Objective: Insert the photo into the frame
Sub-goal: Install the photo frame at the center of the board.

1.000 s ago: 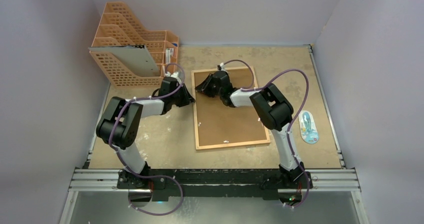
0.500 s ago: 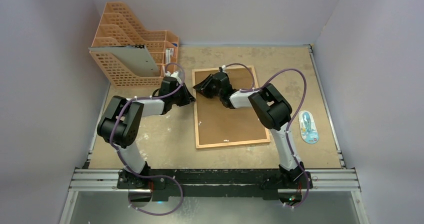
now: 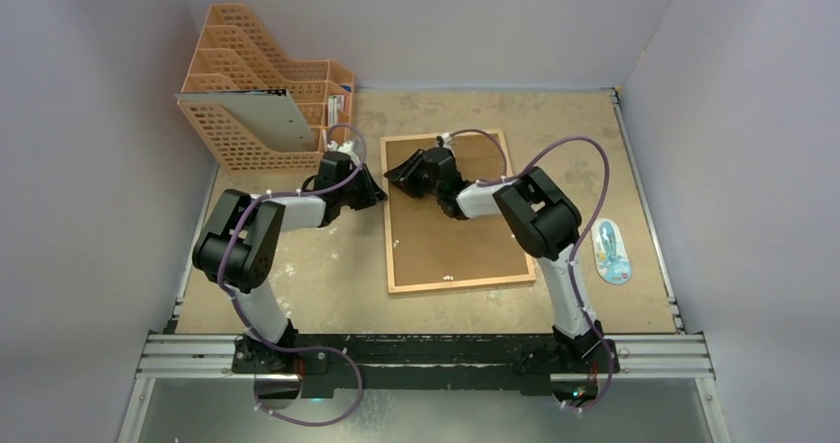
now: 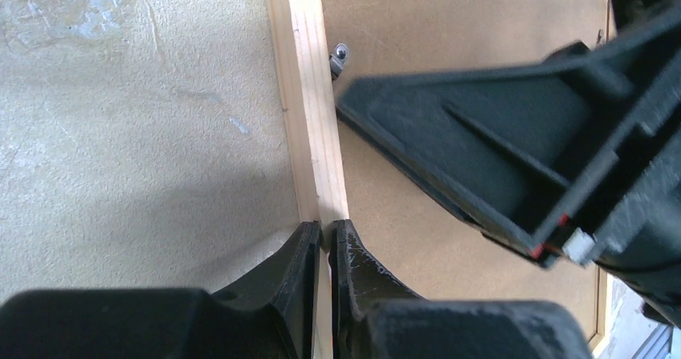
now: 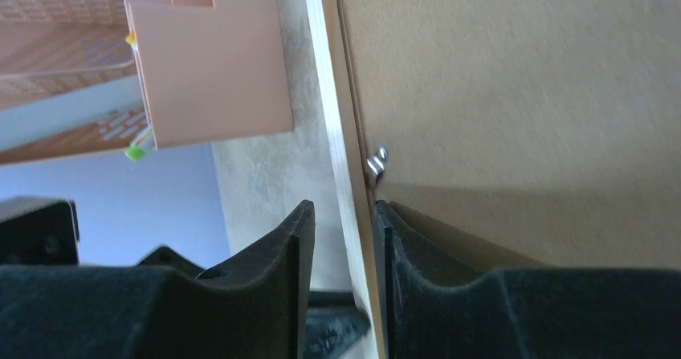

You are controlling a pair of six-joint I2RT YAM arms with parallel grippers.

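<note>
Left hand (image 4: 323, 238): fingertips closed tight on the left rail of the frame (image 3: 461, 284), one finger outside the wood and one inside it over the backing.
Right hand (image 5: 341, 218): fingers partly apart, astride the same left rail, a little nearer the frame's far corner than the left hand. The outer finger stands clear of the wood. The inner finger is close against the rail's inner edge, but contact cannot be told. It grips nothing.
Frame: light wood, lying flat and face down on the counter (image 3: 317, 275), its long sides running away from the arm bases.
Backing panel (image 3: 456, 240): brown hardboard, seated inside the frame's rails and filling them.
Turn clip (image 5: 376, 165): small metal tab at the inner edge of the frame's left rail, just beyond the right hand's inner finger.
File rack (image 3: 248, 96): orange plastic, standing off the frame's far-left corner and apart from it, with a pale sheet (image 3: 260, 116) in its front slot.
Packet (image 3: 611, 250): blue and white, lying flat to the right of the frame, apart from it.
</note>
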